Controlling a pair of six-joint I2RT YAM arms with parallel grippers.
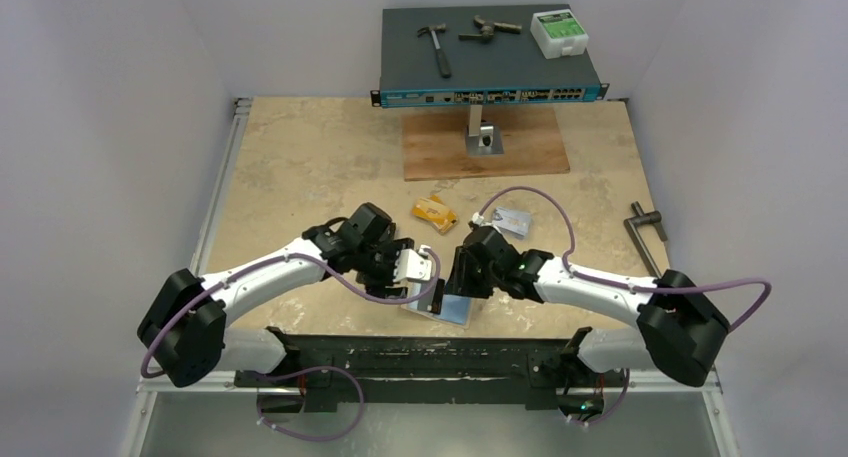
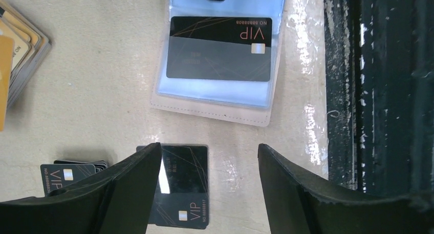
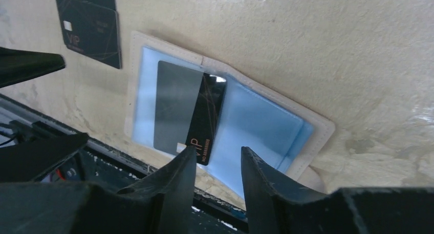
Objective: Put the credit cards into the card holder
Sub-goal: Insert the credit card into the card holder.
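The desk (image 1: pixel 300 157) carries a blue network switch (image 1: pixel 490 67) at its 12 o'clock edge, raised on a stand over a wooden board (image 1: pixel 440 147). At 6 o'clock, close to the arms' bases, the card holder (image 2: pixel 215 110) lies open and flat, its light-blue pockets facing up. A black VIP card (image 2: pixel 220 49) sits partly inside one pocket, with its printed end sticking out.

The left claw (image 2: pixel 210 152) hangs just at 6 o'clock of the holder in its own wrist view, spread wide with nothing between its fingers. A loose black card (image 2: pixel 184 185) lies flat on the desk beneath it, partly hidden by one finger. More black cards (image 2: pixel 66 172) lie at 9 o'clock of that one.

The right claw (image 3: pixel 217 152) hovers over the holder's near edge, its fingers a narrow gap apart and gripping nothing visible.

A stack of orange-gold cards (image 1: pixel 434 213) rests near the desk's middle, with silvery cards (image 1: pixel 512 217) at its 3 o'clock.
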